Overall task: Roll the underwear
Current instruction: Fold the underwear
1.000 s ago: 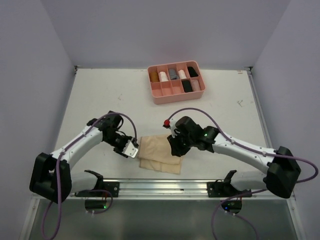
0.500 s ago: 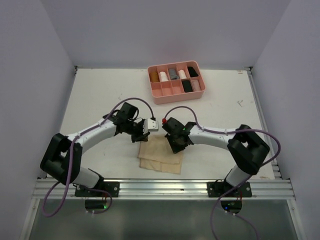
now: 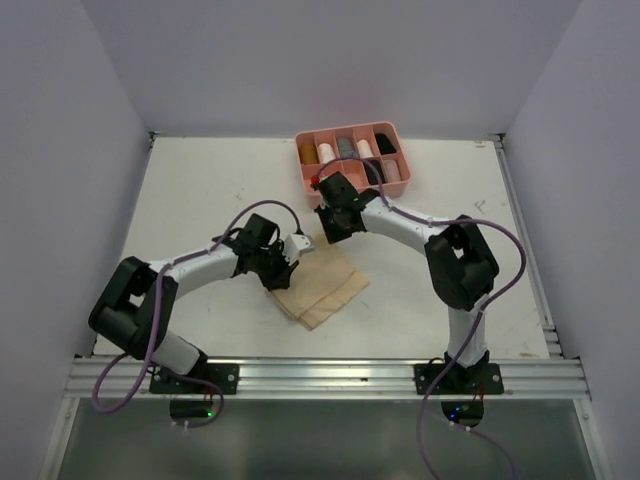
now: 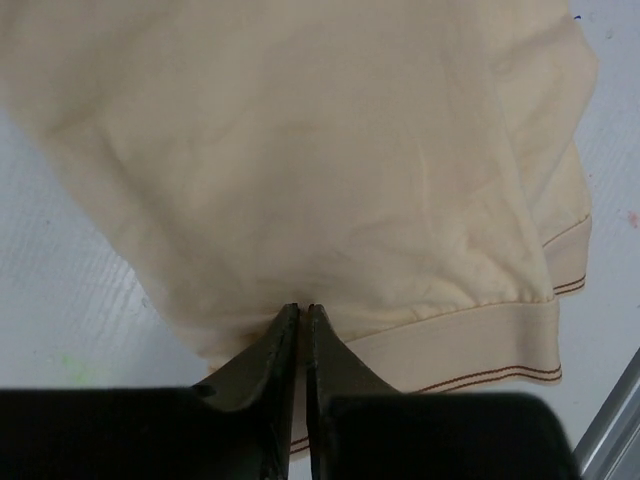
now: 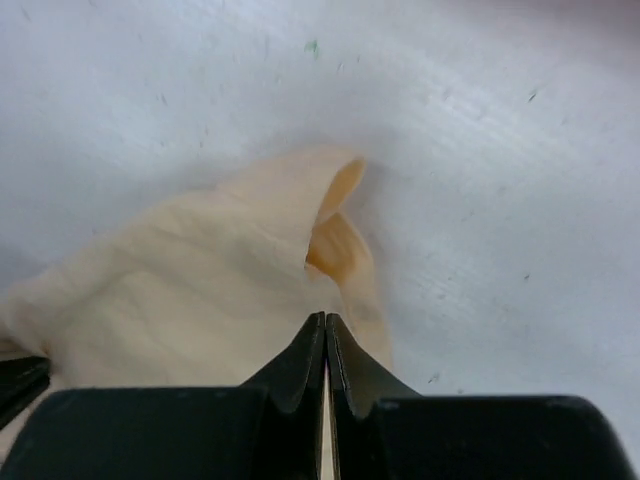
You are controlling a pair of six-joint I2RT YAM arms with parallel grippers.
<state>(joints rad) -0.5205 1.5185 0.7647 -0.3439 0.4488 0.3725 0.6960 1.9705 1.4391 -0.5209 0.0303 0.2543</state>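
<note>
Clamping thin edges of the tan underwear (image 3: 322, 287), left gripper (image 4: 302, 310) and right gripper (image 5: 325, 318) could lose it by pulling apart.

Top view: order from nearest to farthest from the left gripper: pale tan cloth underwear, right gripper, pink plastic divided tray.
1. pale tan cloth underwear, in the left gripper
2. right gripper, just beyond, rightward
3. pink plastic divided tray, at the back

A robot lab bench: bare white table (image 3: 190, 190) boxed in by plain grey walls (image 3: 330, 60) (on three sides), left arm (image 3: 200, 265) and right arm (image 3: 400, 218) bolted to a metal rail (image 3: 330, 377).
</note>
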